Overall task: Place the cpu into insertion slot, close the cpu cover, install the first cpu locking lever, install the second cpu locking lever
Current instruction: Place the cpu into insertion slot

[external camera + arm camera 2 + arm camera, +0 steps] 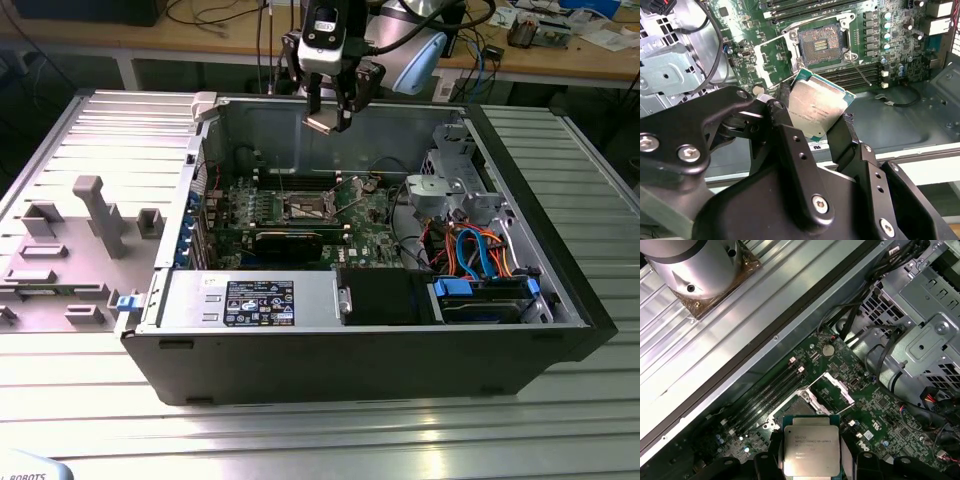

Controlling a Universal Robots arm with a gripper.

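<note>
My gripper (328, 120) hangs above the open computer case, over its far wall, shut on the cpu (322, 123). In both wrist views the cpu (817, 107) (811, 450) shows its dull silver top, tilted, clamped by its edges between the black fingers (847, 125) (765, 462). The insertion slot (305, 208) (820, 44) (792, 407) lies uncovered on the green motherboard below, with its contact field bare. The cpu cover (837, 387) (771, 57) stands swung open beside the slot. A thin locking lever (860, 69) sticks out, unlatched, from the slot's corner.
Memory slots (855, 75) run next to the socket. A black expansion card (290, 240) lies in front of it. The drive cage (450, 185), orange and blue cables (480, 250) and the power supply (250, 298) crowd the case. A grey fixture plate (80, 250) sits on the exterior view's left.
</note>
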